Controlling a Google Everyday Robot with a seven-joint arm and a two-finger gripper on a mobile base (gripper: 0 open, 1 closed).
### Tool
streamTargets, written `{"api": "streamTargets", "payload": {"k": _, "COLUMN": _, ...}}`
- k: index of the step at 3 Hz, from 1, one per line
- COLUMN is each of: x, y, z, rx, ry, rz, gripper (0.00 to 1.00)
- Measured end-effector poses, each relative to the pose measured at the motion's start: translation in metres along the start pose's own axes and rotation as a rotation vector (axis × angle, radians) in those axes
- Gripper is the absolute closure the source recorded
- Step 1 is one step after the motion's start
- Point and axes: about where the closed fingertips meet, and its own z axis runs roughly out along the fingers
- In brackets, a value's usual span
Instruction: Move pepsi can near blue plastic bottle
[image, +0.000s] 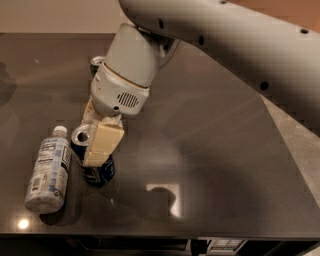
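**Navy pepsi can being released beside the lying bottle**

Navy-blue aluminium shows on the lower half of the pepsi can, with pale label marks across it. Its silver top, with the dark opening, faces up and slightly toward the left of the view. The can is close to upright, near the front left of the dark, glossy table. Whether its base touches the surface or hangs just above it cannot be told.

The gripper is opening around the can from above. One cream-coloured finger lies flat down the can's front and covers much of its upper body. The other finger comes down behind the rim on the far side. The can is being released from between them.

The blue plastic bottle lies on its side just left of the can, with a narrow strip of table between them. It is pale and translucent and wears a white printed label. Its white cap points toward the far edge of the table. The can stands level with the bottle's cap end.

The pale grey arm reaches in from the upper right, and its rounded wrist housing hangs over the can. Behind that wrist, farther back on the table, the rim of a second can peeks out, the rest hidden.
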Motion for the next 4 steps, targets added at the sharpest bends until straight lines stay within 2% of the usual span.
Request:
{"api": "streamTargets", "payload": {"k": 3, "x": -0.008, "y": -0.007, "z": 0.017, "rx": 0.012, "ry": 0.013, "rz": -0.030, "gripper": 0.13}}
{"api": "streamTargets", "payload": {"k": 4, "x": -0.007, "y": -0.007, "z": 0.021, "rx": 0.012, "ry": 0.017, "rz": -0.032, "gripper": 0.00}}
